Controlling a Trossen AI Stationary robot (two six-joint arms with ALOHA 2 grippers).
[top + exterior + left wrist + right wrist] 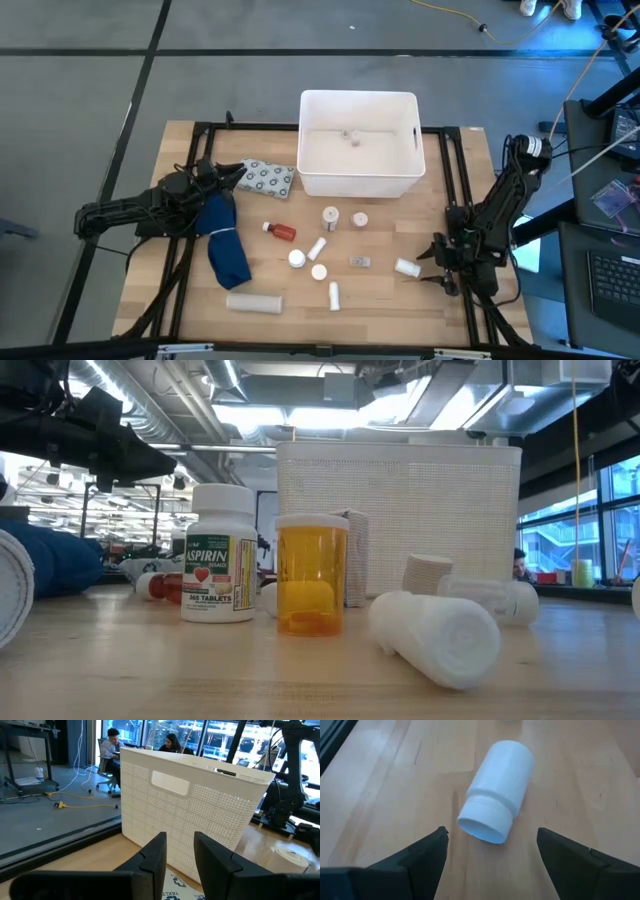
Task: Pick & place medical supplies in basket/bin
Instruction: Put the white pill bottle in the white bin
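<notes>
1. Dark left gripper [238,172] at left-centre of the high view, fingers a narrow gap apart, nothing between them; tips over the grey blister pack [267,178], one of these, just left of the tub.
2. Blue cloth [225,245], one, lower left, beside a white roll [254,302].
3. White tub [358,183], one, upper centre; two small items inside.
4. Loose supplies below the tub: one red-orange bottle [281,231], about six small white bottles/tubes, one grey packet [360,262].
5. White bottle [496,811] lying on its side, lower right, just ahead of the right gripper [491,852], between its wide-spread fingers, untouched.
</notes>
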